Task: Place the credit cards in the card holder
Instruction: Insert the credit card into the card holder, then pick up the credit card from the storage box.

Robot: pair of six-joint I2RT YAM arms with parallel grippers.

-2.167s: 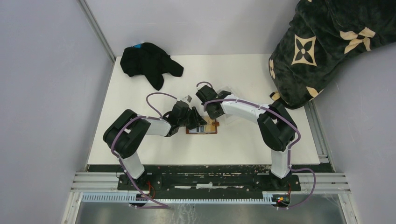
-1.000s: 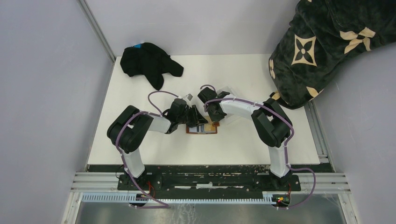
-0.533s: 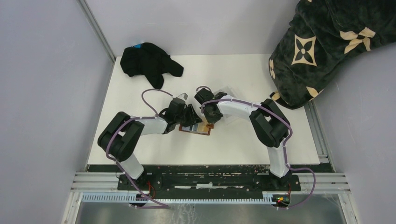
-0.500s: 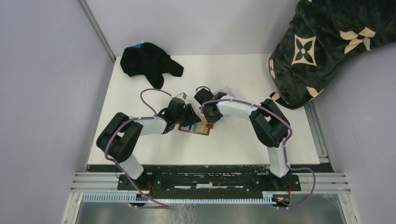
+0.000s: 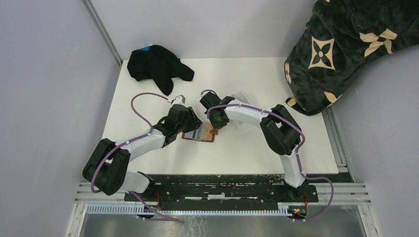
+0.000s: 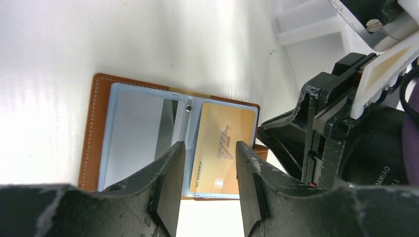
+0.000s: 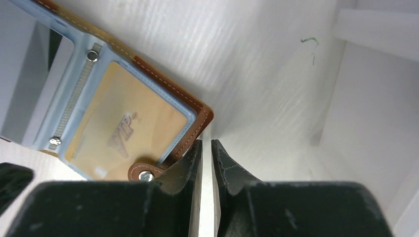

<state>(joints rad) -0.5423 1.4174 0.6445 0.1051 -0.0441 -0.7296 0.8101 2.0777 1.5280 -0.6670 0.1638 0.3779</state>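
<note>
Card holder [image 5: 198, 134] lies open and flat on the desk [image 5: 257, 148], roughly mid-desk, between my two arms. It has a brown leather rim and clear blue-edged sleeves inside.

A yellow-orange card [image 6: 222, 148] sits in the right-hand sleeve, printed face up and fully inside the sleeve outline. The left sleeve looks greyish and shiny, and I can't tell if a card is in it. I can't make out any other cards.

My left tool [image 6: 208, 148] hovers over the holder's far edge with its jaws partway apart and nothing between them. The yellow card and the sleeve spine show through the gap. I see no contact with the holder in the wrist view.

My right tool [image 7: 206, 143] is at the holder's right edge, by the corner. Its jaws are narrow, almost together, with only a thin slit showing bare desk. Nothing is pinched that I can see. Its left fingertip [image 7: 190, 155] touches the leather edge, just beside the snap tab [image 7: 143, 174]. The tab sticks out from that edge, and part of it is under the finger.

A black cloth [image 5: 158, 61] is bunched at the far left of the desk. A dark patterned blanket [image 5: 346, 44] hangs over the far right corner. Both are well apart from the holder.
</note>
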